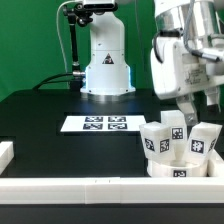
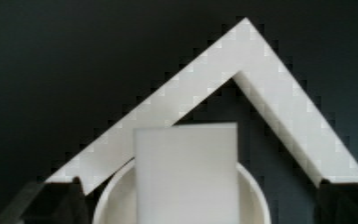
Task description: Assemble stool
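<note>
Standing upright in the seat disc (image 1: 180, 170) near the tabletop (image 1: 60, 100) corner, three stiff, light, smooth legs (image 1: 176, 133) are best gripped across flat sides by the released hand (image 1: 186, 112).

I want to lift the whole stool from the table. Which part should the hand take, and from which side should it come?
Probably one upright leg, taken from above. The three legs stand up from the seat disc, which is low, wide and close to the border rail, so its rim gives little room. The hand is already above the legs, jaws open. Whether the legs sit firmly enough to carry the seat is not visible.
</note>
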You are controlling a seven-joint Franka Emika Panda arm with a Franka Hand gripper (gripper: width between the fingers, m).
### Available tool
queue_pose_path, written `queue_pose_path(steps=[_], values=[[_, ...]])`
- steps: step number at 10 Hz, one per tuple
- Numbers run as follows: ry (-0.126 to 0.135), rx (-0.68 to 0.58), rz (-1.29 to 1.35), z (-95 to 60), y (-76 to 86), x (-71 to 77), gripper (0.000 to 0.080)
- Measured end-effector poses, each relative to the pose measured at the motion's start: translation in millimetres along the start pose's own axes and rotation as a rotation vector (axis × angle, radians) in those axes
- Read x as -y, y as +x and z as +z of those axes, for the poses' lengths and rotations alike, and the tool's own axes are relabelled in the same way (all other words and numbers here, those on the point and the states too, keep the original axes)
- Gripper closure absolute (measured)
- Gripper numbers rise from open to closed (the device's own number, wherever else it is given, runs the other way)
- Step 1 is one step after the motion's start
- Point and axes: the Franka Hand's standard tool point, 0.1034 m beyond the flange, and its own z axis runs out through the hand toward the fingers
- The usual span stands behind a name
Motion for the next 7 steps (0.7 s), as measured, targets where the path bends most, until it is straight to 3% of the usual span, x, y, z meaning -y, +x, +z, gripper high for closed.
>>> queue_pose_path(steps=[7], values=[[0.002, -0.005, 0.000, 2.6, 2.0, -0.2, 0.0151]])
